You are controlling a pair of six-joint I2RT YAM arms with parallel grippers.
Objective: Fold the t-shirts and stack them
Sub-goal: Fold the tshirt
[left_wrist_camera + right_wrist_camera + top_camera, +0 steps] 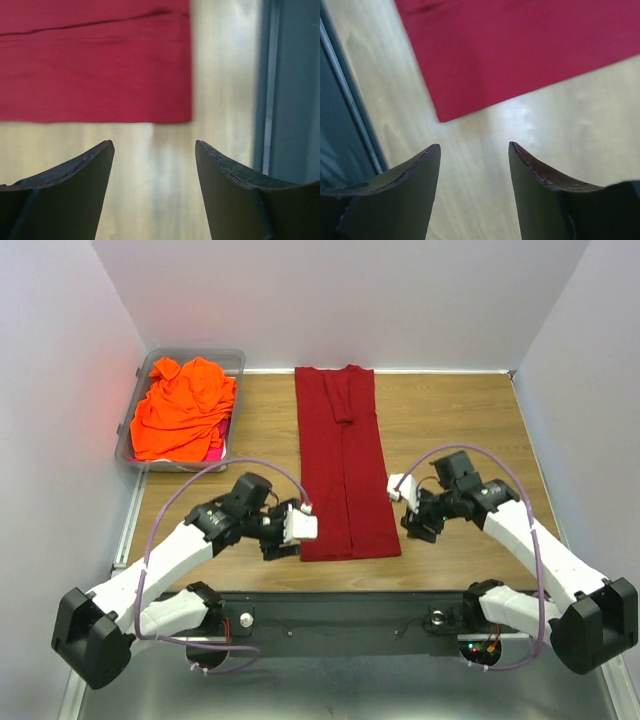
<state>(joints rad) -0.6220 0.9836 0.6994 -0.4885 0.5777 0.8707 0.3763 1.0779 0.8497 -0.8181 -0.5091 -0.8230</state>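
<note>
Jaws on both arms stand spread with nothing between them. The red shirt (345, 470) lies flat on the table (450, 410) as a long narrow strip. Its long axis runs straight away from the arm bases, with the collar end at the far edge and the bottom hem close to the near edge. The left gripper (306, 528) sits just off the strip's left long edge, beside the near left corner. In the left wrist view that corner shows ahead of the fingertips (102, 150), over bare wood and not touching them. The right gripper (398, 487) sits just off the right long edge, a little farther up the strip from the hem. Its wrist view shows the near right corner ahead, angled to the left of the gap. So the cloth lies inward of each tool and between the two. Any fold would likely go across the long axis, near hem carried toward the collar, each arm taking the corner on its own side. The left looks the closer to its corner. The orange shirt (180, 405), with magenta cloth (214, 450) under it, lies bunched in the bin (235, 358) at the far left, well apart from both arms.
</note>
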